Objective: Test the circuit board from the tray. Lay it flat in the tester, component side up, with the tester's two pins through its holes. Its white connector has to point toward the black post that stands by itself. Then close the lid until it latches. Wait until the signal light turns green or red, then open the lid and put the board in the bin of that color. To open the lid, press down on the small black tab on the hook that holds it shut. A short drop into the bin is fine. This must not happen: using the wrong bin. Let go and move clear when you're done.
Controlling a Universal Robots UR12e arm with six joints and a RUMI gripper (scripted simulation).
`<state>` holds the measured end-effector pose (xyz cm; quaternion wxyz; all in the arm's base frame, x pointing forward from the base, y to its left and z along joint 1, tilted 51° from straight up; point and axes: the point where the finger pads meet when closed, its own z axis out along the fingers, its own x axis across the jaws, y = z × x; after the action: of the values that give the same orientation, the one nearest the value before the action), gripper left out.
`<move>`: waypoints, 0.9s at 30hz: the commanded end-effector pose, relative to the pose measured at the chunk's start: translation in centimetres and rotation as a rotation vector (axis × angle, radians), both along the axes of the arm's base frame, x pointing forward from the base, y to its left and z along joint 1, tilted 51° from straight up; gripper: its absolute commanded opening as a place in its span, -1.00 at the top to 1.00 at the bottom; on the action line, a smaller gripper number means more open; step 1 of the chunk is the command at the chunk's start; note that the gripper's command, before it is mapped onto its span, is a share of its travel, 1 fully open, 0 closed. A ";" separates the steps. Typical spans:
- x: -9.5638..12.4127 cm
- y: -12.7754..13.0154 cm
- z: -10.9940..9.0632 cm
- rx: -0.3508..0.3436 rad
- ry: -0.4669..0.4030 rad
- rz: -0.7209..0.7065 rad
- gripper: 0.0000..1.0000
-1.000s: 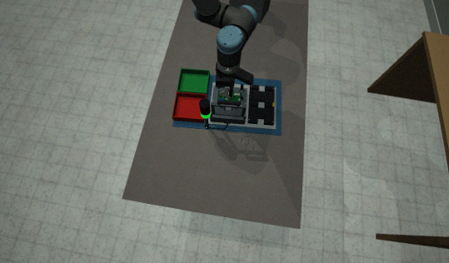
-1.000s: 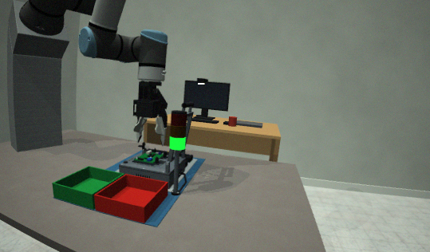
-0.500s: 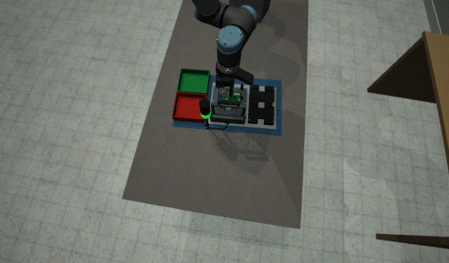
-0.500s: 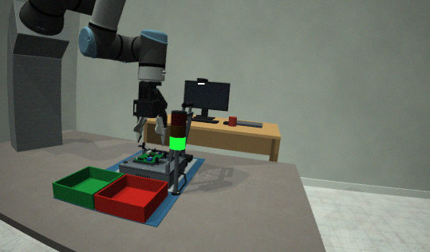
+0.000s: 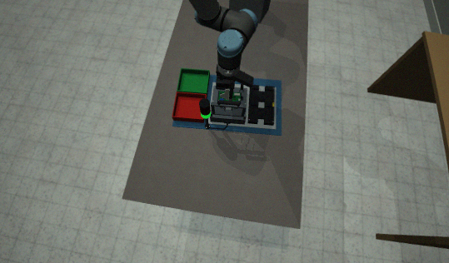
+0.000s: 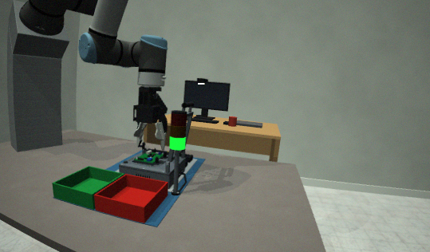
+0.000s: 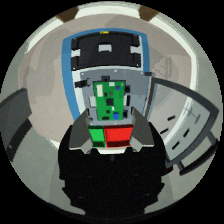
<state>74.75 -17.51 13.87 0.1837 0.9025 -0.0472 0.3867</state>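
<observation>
two fingers of the gripper [image 5: 231,92] [image 6: 151,147] [image 7: 112,131] stand apart above the tester, nothing between them, and the green circuit board [image 5: 233,96] [image 6: 150,157] [image 7: 110,101] lies below them in the tester [image 5: 216,107] [image 6: 147,171] [image 7: 83,97], component side up; from over here the tester's lid [image 7: 186,116] is plainly raised, standing open along one side, and the signal light [image 5: 205,114] [image 6: 177,143] glows green on its post; the green bin [image 5: 193,81] [image 6: 87,187] [image 7: 97,136] and the red bin [image 5: 190,106] [image 6: 131,197] [image 7: 118,136] sit side by side, no board in either; the black tray [image 5: 261,105] [image 7: 105,50] is on the tester's other side, and behind it all a red mug [image 6: 232,121] and a monitor [image 6: 207,95] stand on a wooden desk [image 5: 441,83] [image 6: 215,135] by the wall
</observation>
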 end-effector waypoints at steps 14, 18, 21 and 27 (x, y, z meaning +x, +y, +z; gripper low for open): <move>2.7 -1.1 -2.5 0.000 -0.001 0.000 -0.17; 2.7 -1.1 -2.5 0.000 -0.001 0.000 -0.17; 2.7 -1.1 -2.5 0.000 -0.001 0.000 -0.17; 2.7 -1.1 -2.5 0.000 -0.001 0.000 -0.17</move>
<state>77.45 -18.61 11.36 0.1838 0.9025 -0.0473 0.3867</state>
